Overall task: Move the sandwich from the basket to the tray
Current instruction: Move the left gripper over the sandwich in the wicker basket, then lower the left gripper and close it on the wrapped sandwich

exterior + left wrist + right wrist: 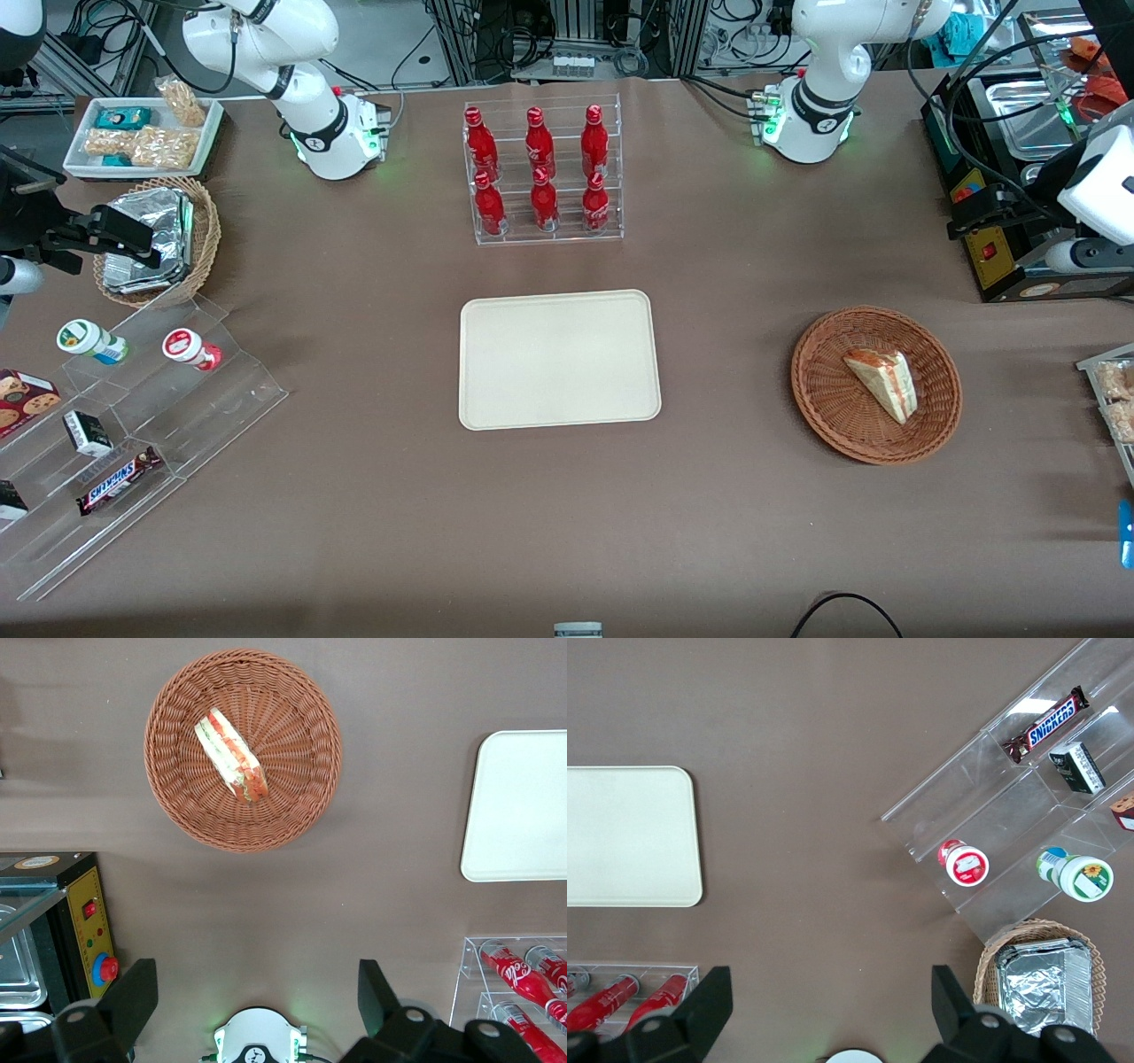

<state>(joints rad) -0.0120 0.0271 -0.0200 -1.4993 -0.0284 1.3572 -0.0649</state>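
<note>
The sandwich lies inside the basket, a shallow round bowl of reddish-brown wicker on the brown surface toward the working arm's end. It is a pale triangular wedge in clear wrap, with red and green filling showing along one long edge, and it lies across the basket's middle without reaching the rim.

The tray, flat, cream-beige and bare, sits on the surface well apart from the basket, about as near to the front camera as the basket is. Farther from the front camera than the tray stands a clear acrylic rack holding six red bottles in two rows.

The left arm's gripper hangs high above the surface, apart from the basket and touching nothing. In its wrist view the two dark fingers stand wide apart with nothing between them, so the gripper is released; the basket with the sandwich is seen from above, and a corner of the tray shows beside it.

Toward the parked arm's end are a deeper, lighter wicker basket of foil packs, a white tray of snack bags, and a stepped clear display with a Snickers bar and small tubs.
</note>
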